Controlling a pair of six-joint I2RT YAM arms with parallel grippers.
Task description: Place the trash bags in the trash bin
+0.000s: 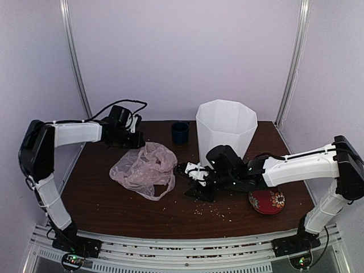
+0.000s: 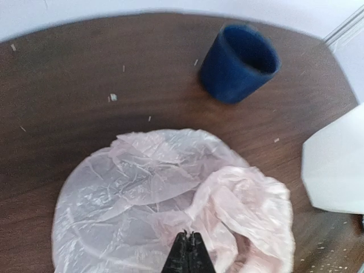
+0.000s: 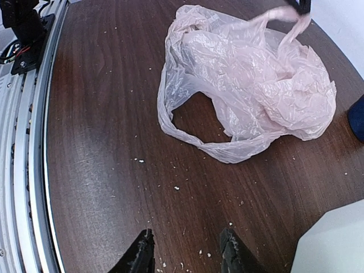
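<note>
The pale pink trash bag (image 1: 145, 169) lies crumpled on the brown table, left of the tall white trash bin (image 1: 226, 128). My left gripper (image 1: 136, 139) is at the bag's far edge. In the left wrist view its jaws (image 2: 190, 234) are pressed together on a fold of the bag (image 2: 170, 193). The right wrist view shows a handle strand of the bag (image 3: 250, 79) pulled up toward that gripper. My right gripper (image 1: 196, 183) hovers low just right of the bag. It is open (image 3: 187, 250) over bare table, a handle loop lying ahead of it.
A small dark blue cup (image 1: 180, 132) stands at the back between the bag and the bin (image 2: 335, 170). A red patterned round object (image 1: 267, 201) lies under the right forearm. Crumbs are scattered on the table (image 1: 227, 216). White walls enclose three sides.
</note>
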